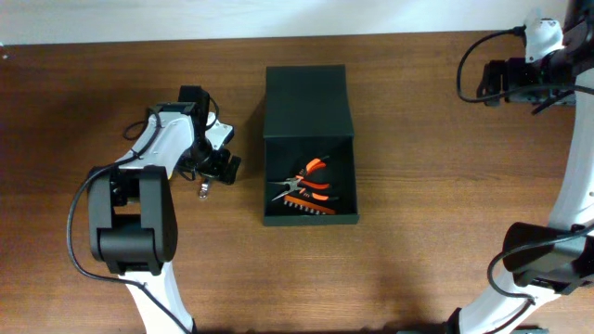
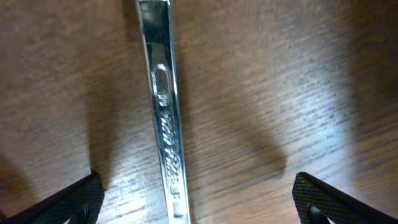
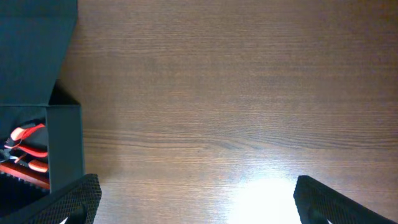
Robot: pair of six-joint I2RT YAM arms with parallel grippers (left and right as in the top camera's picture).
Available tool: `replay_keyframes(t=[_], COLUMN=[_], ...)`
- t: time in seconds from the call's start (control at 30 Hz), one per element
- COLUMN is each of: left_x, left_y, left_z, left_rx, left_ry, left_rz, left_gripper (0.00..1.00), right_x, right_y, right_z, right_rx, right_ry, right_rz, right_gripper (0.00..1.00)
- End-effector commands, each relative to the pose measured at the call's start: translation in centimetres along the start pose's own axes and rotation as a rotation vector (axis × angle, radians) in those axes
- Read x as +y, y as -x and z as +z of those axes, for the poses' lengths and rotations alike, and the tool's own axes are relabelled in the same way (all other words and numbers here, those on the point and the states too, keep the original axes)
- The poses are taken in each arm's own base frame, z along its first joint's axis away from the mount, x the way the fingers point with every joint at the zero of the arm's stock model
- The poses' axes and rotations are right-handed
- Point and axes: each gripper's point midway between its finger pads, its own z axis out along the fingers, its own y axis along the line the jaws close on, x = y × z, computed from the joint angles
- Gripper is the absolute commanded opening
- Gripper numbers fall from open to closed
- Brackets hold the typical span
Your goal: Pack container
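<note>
1. Your container (image 1: 309, 219) sits mid-worktop (image 1: 427, 204). Its lid (image 1: 305, 100) is thrown back toward the far edge, and the box is open upward.
2. Inside the box, orange-handled pliers (image 1: 309, 181) lie on the floor. Along the near wall is an orange toothed strip (image 1: 306, 208), possibly a bit holder, but it is too small to say.
3. Your left gripper (image 2: 199, 205) is over the wood to the left of the container, near it but not touching. The jaws are spread wide and grip nothing.
4. In the left wrist view, a chrome wrench (image 2: 165, 118) lies flat on the wood. Its shank runs lengthwise between the two fingers (image 2: 68, 199) and touches neither. The stamped lettering is blurred.
5. Your right gripper (image 3: 199, 208) is toward the far right corner, well apart from the container. Its jaws are wide apart with nothing in them. Its view shows wood grain, with the container's right wall at the left margin.
</note>
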Motion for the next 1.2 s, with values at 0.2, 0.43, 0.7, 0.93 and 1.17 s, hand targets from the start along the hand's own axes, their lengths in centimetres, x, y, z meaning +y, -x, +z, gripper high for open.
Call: replay_keyframes(t=[0.2,0.43,0.7,0.93,1.17], left_x=[1.09,1.2,1.16,1.09,1.09], left_y=[-0.3,-0.34,-0.34,-0.33,-0.33], left_z=[1.19,1.19,1.19,1.19,1.19], left_rx=[0.035,0.037,0.037,0.036,0.036], left_ry=[0.053,0.059,0.058,0.055,0.055], left_rz=[0.006,-0.005,-0.004,-0.016,-0.016], left_gripper=[0.98,0.96,0.64,0.4,0.22], right_x=[0.24,0.24,0.24,0.24,0.24], right_y=[0.08,0.08,0.07,0.07,0.07], right_z=[0.19,0.19,0.19,0.19,0.19], right_rx=[-0.001,-0.001,-0.001,-0.001,-0.001], right_ry=[0.013,0.013,0.014,0.014,0.014], right_rz=[0.01,0.01,0.01,0.01,0.01], right_gripper=[0.99,0.99,0.99,0.99,0.99])
